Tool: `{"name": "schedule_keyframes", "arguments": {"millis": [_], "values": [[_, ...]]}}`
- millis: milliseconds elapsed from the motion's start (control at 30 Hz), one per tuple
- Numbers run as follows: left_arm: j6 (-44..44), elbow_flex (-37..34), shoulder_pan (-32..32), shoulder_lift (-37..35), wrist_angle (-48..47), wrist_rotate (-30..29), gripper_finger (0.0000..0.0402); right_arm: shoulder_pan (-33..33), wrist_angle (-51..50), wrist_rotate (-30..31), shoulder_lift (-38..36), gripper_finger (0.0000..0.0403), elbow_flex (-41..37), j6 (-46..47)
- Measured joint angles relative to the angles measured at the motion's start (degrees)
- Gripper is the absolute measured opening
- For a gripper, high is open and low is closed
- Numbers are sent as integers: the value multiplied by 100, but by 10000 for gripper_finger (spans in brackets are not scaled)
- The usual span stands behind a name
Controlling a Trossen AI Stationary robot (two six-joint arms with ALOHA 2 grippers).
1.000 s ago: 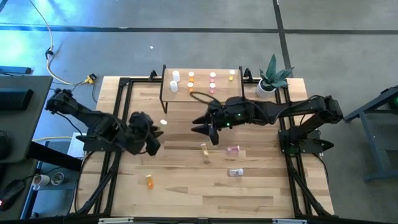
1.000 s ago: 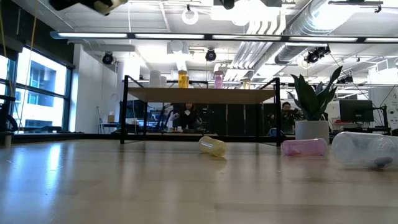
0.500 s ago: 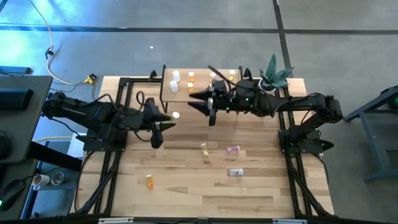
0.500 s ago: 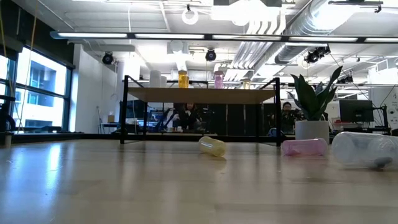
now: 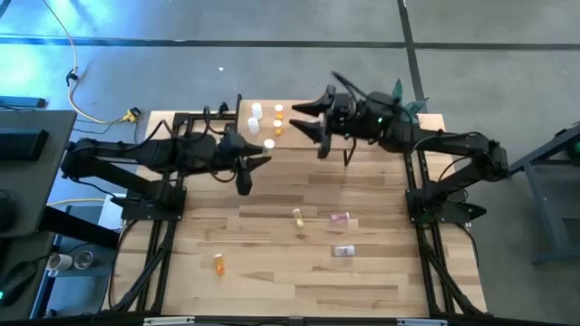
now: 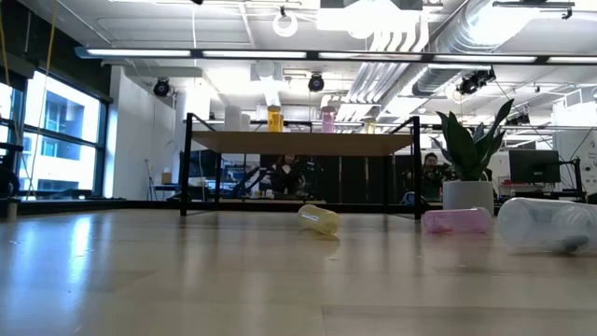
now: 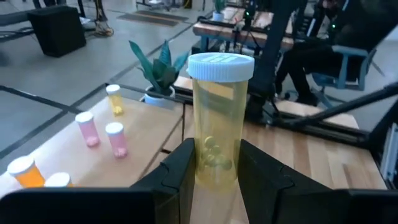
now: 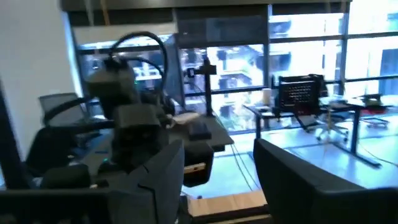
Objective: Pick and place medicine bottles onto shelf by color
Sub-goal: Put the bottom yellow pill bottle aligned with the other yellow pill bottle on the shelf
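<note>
My left gripper (image 7: 217, 163) is shut on a yellow medicine bottle (image 7: 219, 112) with a white cap, held in the air at the shelf's front edge, near its left end; in the high view its cap (image 5: 269, 144) shows white. On the shelf stand white (image 5: 256, 110), orange (image 5: 278, 112), pink (image 7: 87, 128) and yellow (image 7: 114, 99) bottles. My right gripper (image 5: 304, 122) hovers open above the shelf, nothing between its fingers (image 8: 155, 174). A yellow (image 5: 297, 217), a pink (image 5: 339, 218), a clear (image 5: 343, 251) and an orange bottle (image 5: 217, 263) lie on the table. My left gripper pinches the lower part of the yellow bottle's body (image 7: 214, 169) between its two fingers. The fingers come nearly level from the table's left side. The bottle stands upright in the hold, cap up, lifted clear of table and shelf.
A potted plant (image 5: 396, 113) stands at the table's far right corner, beside the shelf's right end. The low view shows the shelf's black legs (image 6: 190, 168) and the lying bottles (image 6: 319, 219) in front of it. People sit in the room behind.
My left gripper has risen and swung toward the table's far edge and the shelf, tipping from pointing down to nearly level, with the yellow bottle held in it. My right gripper has gone up and toward the far edge, from in front of the shelf to above it.
</note>
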Motion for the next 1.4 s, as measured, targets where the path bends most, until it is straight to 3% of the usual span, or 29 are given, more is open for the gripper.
{"name": "schedule_keyframes", "arguments": {"millis": [200,400,500,1000,1400], "values": [[231,0,303,317,552,184,93,-667,-3,-1055,-157,226,0,101],[367,0,494,739,1030,186,93,-1059,-16,-2314,-27,227,1,526],[387,0,575,945,1145,184,93,-1125,-204,-2612,60,224,2,647],[278,-2,639,1668,1037,428,93,-1063,-2444,-2435,79,222,2,-17],[273,-2,631,1685,930,854,93,-369,-3011,-1499,86,222,2,-145]]}}
